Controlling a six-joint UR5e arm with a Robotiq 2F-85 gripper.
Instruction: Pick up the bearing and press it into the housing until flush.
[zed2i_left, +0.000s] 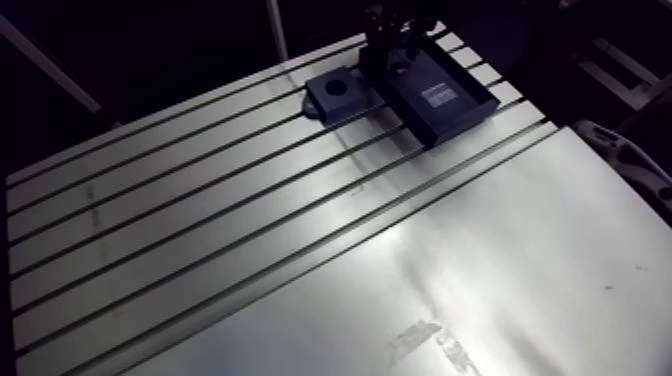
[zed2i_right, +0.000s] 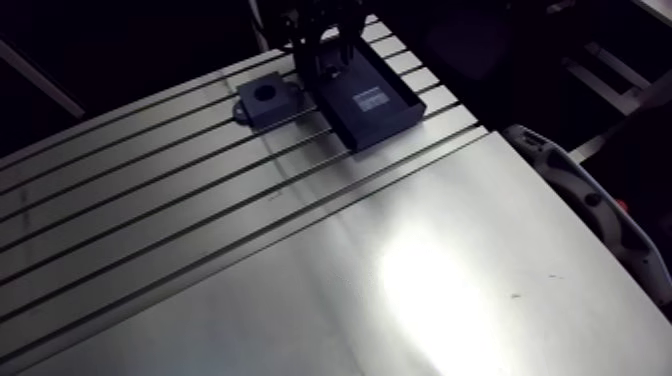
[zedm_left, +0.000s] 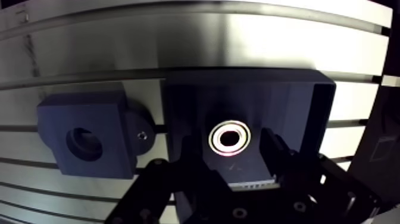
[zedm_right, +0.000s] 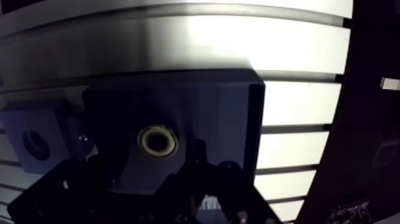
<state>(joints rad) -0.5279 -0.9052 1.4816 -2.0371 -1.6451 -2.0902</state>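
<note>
- The near part of the table (zed2i_left: 300, 260) is a smooth plate. Beyond it, slots run across the surface toward the far edge.
- A dark open tray (zed2i_left: 445, 100) sits on the slotted part, close to the table's far edge, lined up with the slots.
- The housing (zed2i_left: 338, 93), a dark block, stands just beside the tray, also close to the far edge. Its round bore faces up and holds nothing. A small ear with a hole sticks out from the block toward the tray wall; I cannot tell whether they touch.
- The bearing (zedm_left: 230, 137), a shiny ring, lies flat on the tray floor, near its middle and apart from the walls.
- The gripper (zedm_left: 229, 159) hangs over the tray, reaching down inside it. Its fingers (zedm_left: 278, 156) are spread, one on each side of the bearing, and a gap shows between ring and finger, so nothing is pinched.
- In the arm view the wrist comes down over the tray's far end.
</note>
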